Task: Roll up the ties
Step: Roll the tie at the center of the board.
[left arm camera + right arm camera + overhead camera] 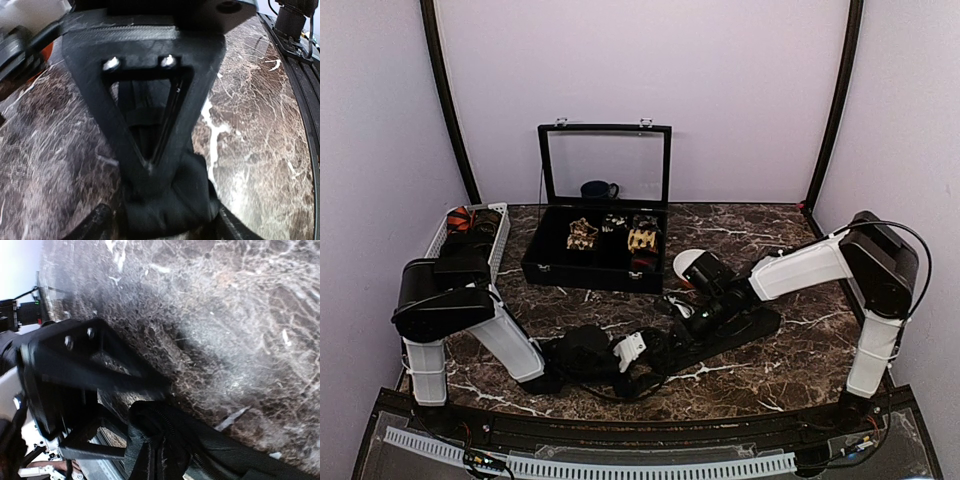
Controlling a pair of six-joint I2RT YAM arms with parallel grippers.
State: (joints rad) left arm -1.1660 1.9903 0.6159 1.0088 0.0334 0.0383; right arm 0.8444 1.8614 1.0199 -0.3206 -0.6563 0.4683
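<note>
The left end effector point(166, 226) has its jaws apart, with a finger point(98, 222) on each side of a bunched-up wad of the black tie point(170, 207). The finger on the left of that view looks clear of the cloth. The other is just beside it or touching, I can't say which. The right end effector point(150, 167) points in from the opposite side with its jaws together, its tip down in the top of that same wad. Whether any cloth is nipped between them I can't tell. From above, the two meet low over the marble table point(790, 360) near its front middle. The rest of the black tie trails off flat to the right, beneath the right arm. Well behind, rolled ties point(582, 235) sit in the open black case point(580, 276), and a red-patterned tie point(460, 221) lies in the white basket point(501, 232) at the left.
</note>
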